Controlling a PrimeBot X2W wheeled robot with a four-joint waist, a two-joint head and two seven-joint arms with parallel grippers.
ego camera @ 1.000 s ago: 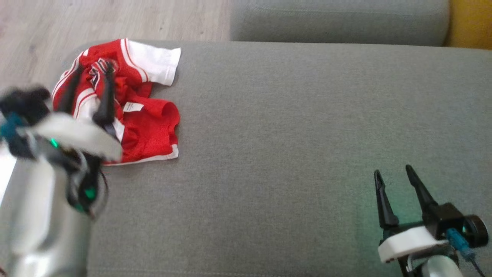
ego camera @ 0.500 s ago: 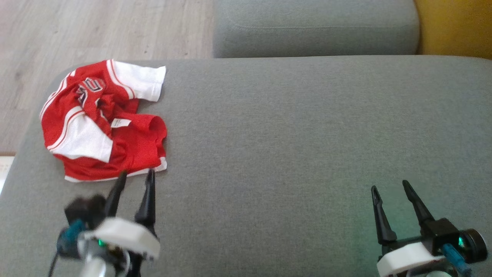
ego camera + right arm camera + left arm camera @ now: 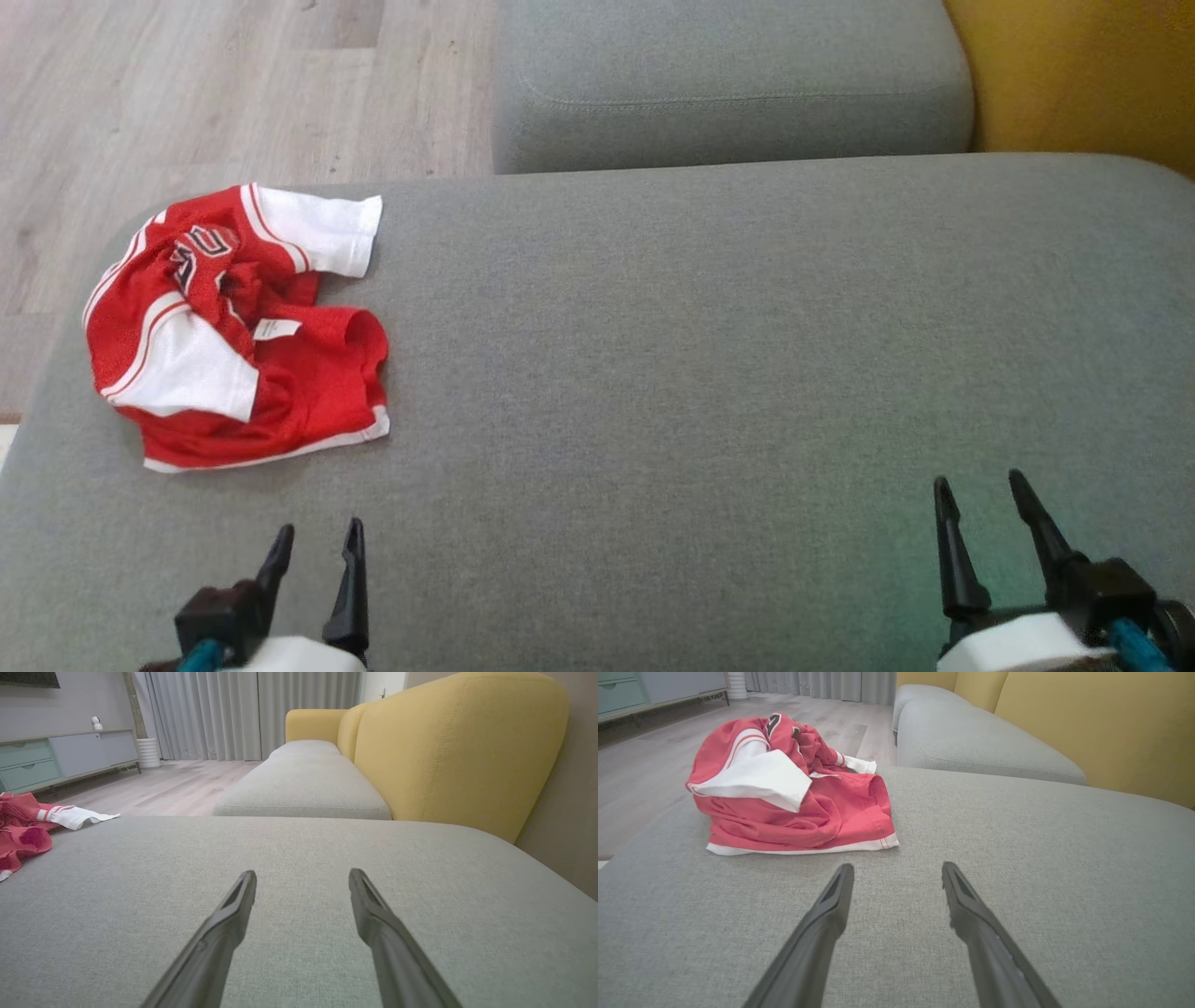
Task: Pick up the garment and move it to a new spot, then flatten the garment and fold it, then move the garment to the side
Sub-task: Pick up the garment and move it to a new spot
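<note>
Grey sofa seat [image 3: 709, 392], crumpled red garment [image 3: 233, 327], left pincer [image 3: 319, 528] withdrawn from it, spread, right pincer [image 3: 978, 480] spread.

The left claw [image 3: 319, 525] has drawn back off the garment [image 3: 308, 373] and now sits clear of it.
</note>
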